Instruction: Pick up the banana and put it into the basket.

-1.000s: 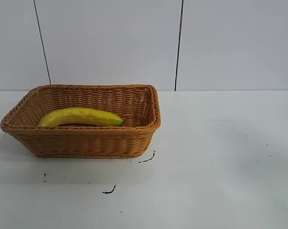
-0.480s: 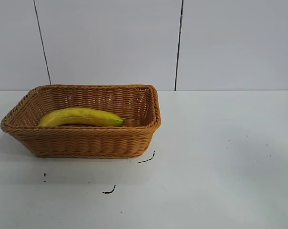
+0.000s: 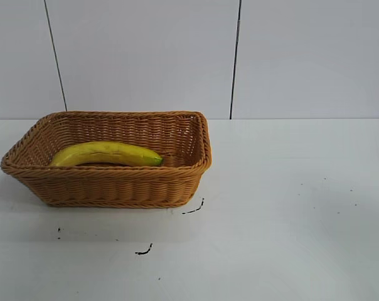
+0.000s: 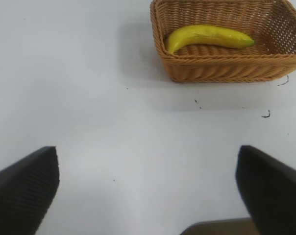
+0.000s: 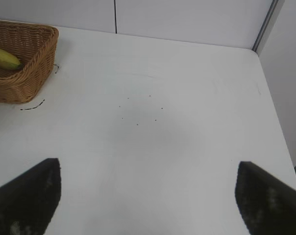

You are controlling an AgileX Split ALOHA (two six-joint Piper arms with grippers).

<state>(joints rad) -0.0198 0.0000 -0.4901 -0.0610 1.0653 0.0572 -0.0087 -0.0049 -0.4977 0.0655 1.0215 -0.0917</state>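
Observation:
The yellow banana (image 3: 106, 153) lies lengthwise inside the tan woven basket (image 3: 108, 187) at the table's left in the exterior view; neither arm shows there. From the left wrist the banana (image 4: 207, 37) rests in the basket (image 4: 221, 68) well ahead of my left gripper (image 4: 148, 161), which is open with only bare table between its fingers (image 4: 28, 188). In the right wrist view my right gripper (image 5: 149, 171) is open and empty, far from the basket (image 5: 20, 78), where one end of the banana (image 5: 3, 58) peeks over the rim.
Small dark marks (image 3: 194, 209) dot the white table (image 3: 290, 207) near the basket's front corner. A white panelled wall (image 3: 177, 56) stands behind. The table's right edge (image 5: 275, 112) meets a side wall.

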